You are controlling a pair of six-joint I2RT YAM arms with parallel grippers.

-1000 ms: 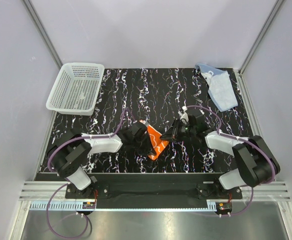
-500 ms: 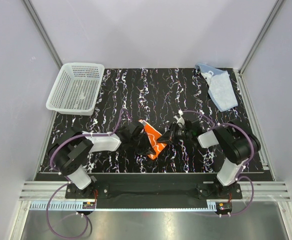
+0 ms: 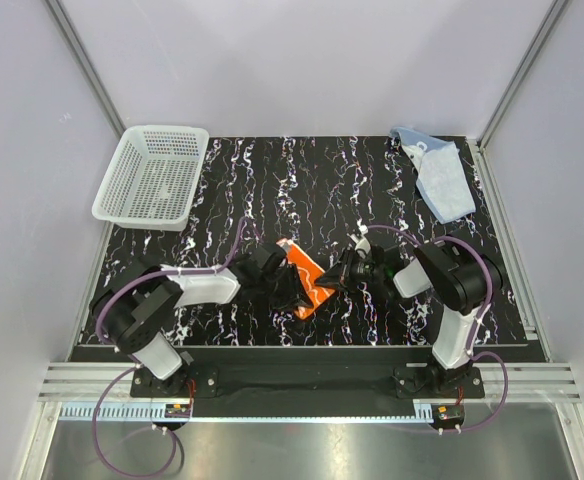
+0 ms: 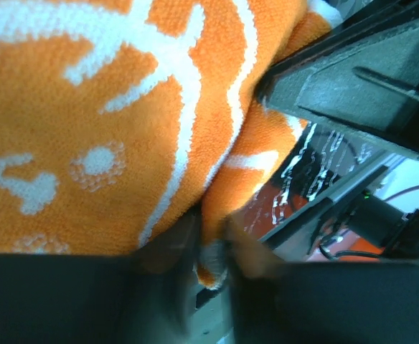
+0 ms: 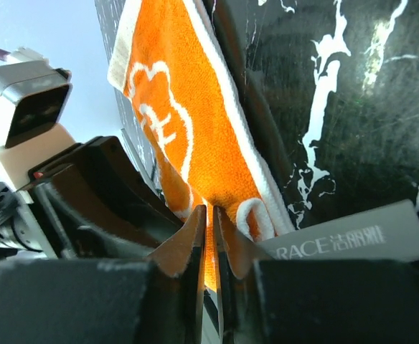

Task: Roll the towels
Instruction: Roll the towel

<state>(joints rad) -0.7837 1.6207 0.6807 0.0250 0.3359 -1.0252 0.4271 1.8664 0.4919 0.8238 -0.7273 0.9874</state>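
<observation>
The orange towel with white prints lies as a folded strip between my two grippers, near the front middle of the table. My left gripper is opening at its lower left edge; the cloth fills the left wrist view and a fold sits between the fingers. My right gripper is shut on the towel's right edge, with a white label beside the fingers. The light blue towel lies crumpled at the back right corner.
A white mesh basket stands at the back left. The table top is black with white marbling. Grey walls close in the left, right and back sides.
The right gripper moved down and the left one stayed in place, with the orange towel between them. The right arm's elbow folded up and in toward the middle.
</observation>
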